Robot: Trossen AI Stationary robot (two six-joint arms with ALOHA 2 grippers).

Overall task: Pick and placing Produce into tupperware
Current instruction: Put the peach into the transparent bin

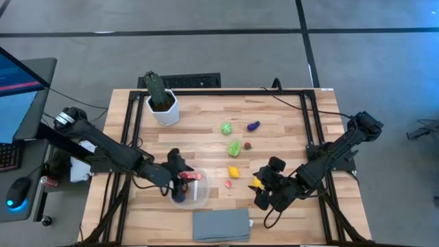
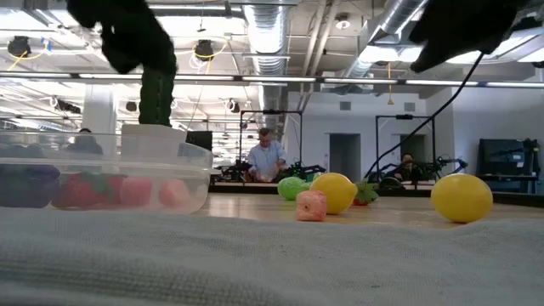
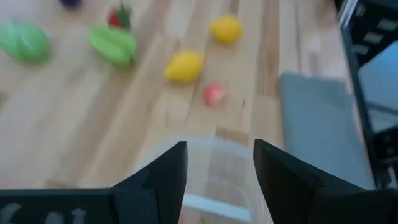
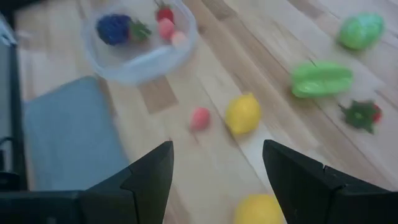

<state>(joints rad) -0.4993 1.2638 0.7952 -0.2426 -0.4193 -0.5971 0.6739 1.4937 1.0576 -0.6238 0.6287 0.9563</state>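
Over the tupperware (image 1: 195, 190) hangs the left pincer (image 1: 180, 180), its fingers (image 3: 163, 176) parted with nothing between them, as the left wrist view shows; from that I judge a piece has just gone in, though no drop is visible. Inside the tub lie a blue-purple piece (image 4: 114, 28), a red one (image 4: 164, 14) and a pink one (image 4: 166, 28), with something paler beside them that I cannot name; the low view shows the same cluster against the clear wall. So roughly a third of the produce looks stowed. On the counter (image 1: 206, 123), beyond the tub, the rest waits: a small pink piece (image 1: 228, 184) nearest, a lemon (image 1: 234, 171) just past it, a long green pod (image 1: 234, 147), a round green piece (image 1: 226, 128), a small red-and-green one (image 1: 247, 145) and a purple one (image 1: 254, 125) farthest off. A second yellow piece (image 1: 258, 182) sits right by the right pincer (image 1: 262, 193), which hovers well above the counter's right half, spread and empty, seemingly lined up for that piece. A grey cloth (image 1: 221, 225) lies at the near edge and a cactus (image 1: 159, 95) stands at the far left corner, neither part of the job. About seven pieces remain, all loose, so the bulk of the work is ahead.
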